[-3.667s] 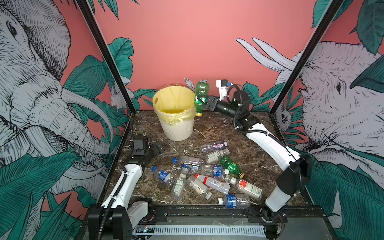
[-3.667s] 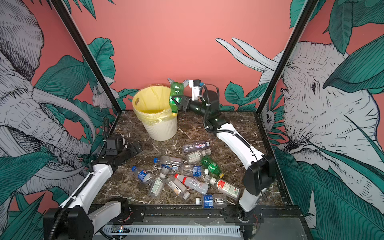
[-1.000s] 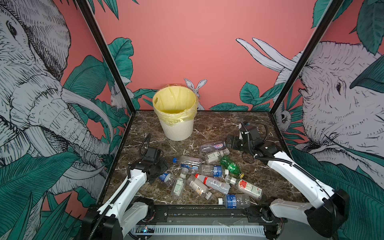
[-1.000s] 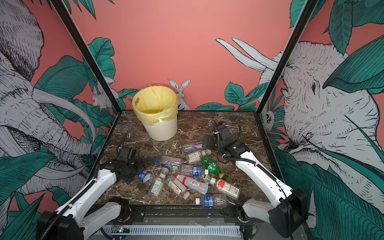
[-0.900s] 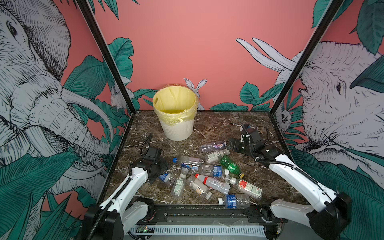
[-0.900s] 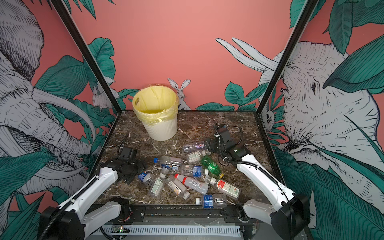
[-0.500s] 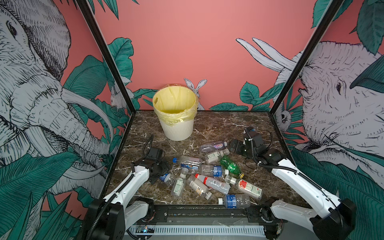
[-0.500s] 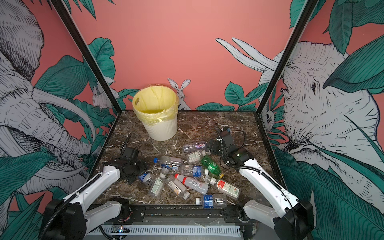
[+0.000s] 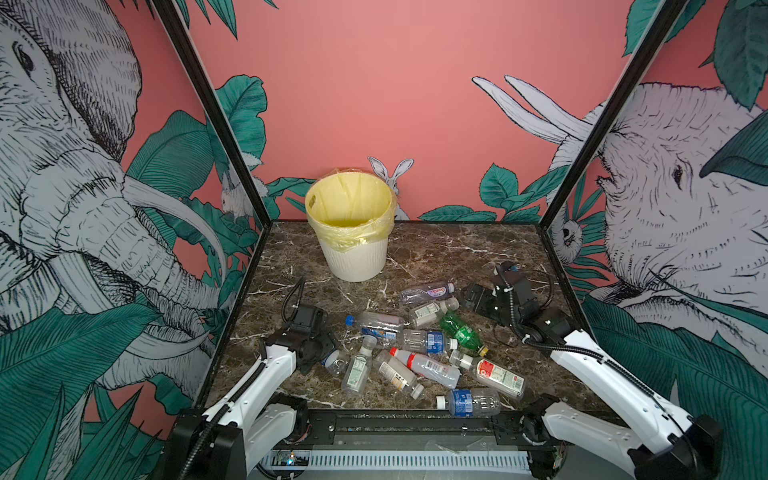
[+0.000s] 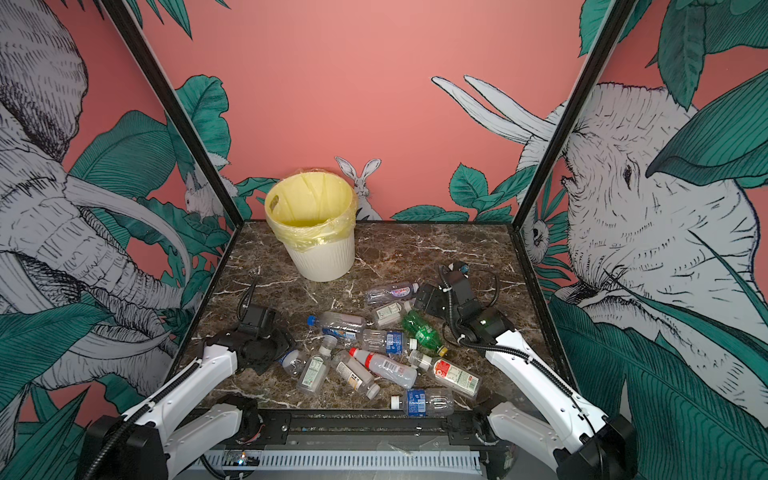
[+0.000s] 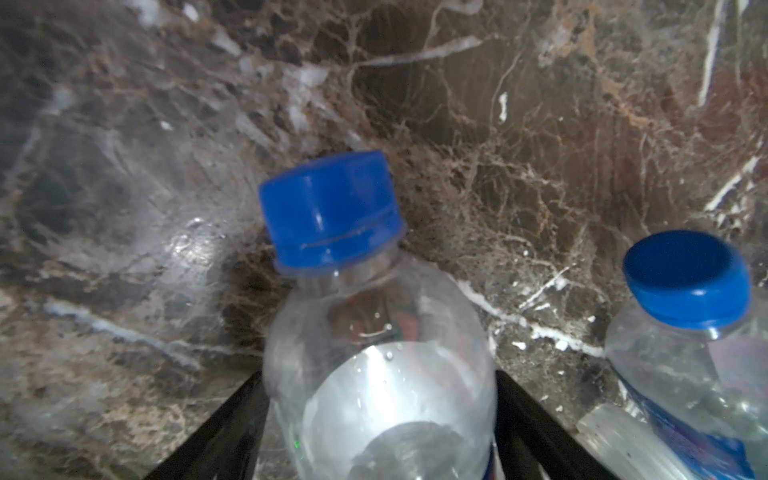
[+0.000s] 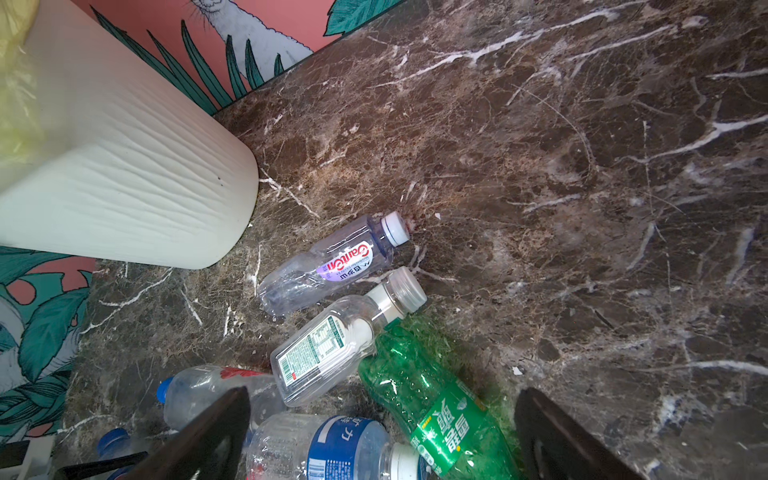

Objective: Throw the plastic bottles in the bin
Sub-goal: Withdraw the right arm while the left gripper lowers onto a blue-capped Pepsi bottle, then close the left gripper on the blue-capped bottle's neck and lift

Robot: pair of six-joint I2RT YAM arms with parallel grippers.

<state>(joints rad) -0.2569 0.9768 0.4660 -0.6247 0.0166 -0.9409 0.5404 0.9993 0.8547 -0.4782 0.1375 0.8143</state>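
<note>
In both top views: cream-white round ribbed plastic bin (image 9: pixel 353 257) (image 10: pixel 324 259) with a yellow bag liner, upright at the back of the brown marble table (image 9: pixel 457 245) (image 10: pixel 415 245), well apart from the small plastic bottles (image 9: pixel 424 368) (image 10: pixel 386 365) scattered on their sides nearer the front. At the left edge of that scatter, low over the table, the left gripper (image 9: pixel 328 359) (image 10: pixel 284 357), its tips at a clear blue-capped bottle (image 9: pixel 336 362) (image 10: pixel 293 360); at the right edge, the right gripper (image 9: pixel 473 297) (image 10: pixel 426 301), just beside a green bottle (image 9: pixel 461 330) (image 10: pixel 422 330). In the left wrist view: left gripper (image 11: pixel 380 399) with one black finger (image 11: pixel 232 428) close along each side of the clear blue-capped bottle (image 11: pixel 374 374), lying on the marble; cannot tell whether pressed tight or just short of contact. Beside it, a second blue-capped clear bottle (image 11: pixel 681 357). In the right wrist view: right gripper (image 12: pixel 382 399) spread wide, nothing held, with the green bottle (image 12: pixel 428 399) and a blue-labelled clear bottle (image 12: pixel 332 449) showing between its fingers; farther on, a white-labelled clear bottle (image 12: pixel 328 349), a purple-labelled clear bottle (image 12: pixel 328 262) and the bin (image 12: pixel 124 187).
</note>
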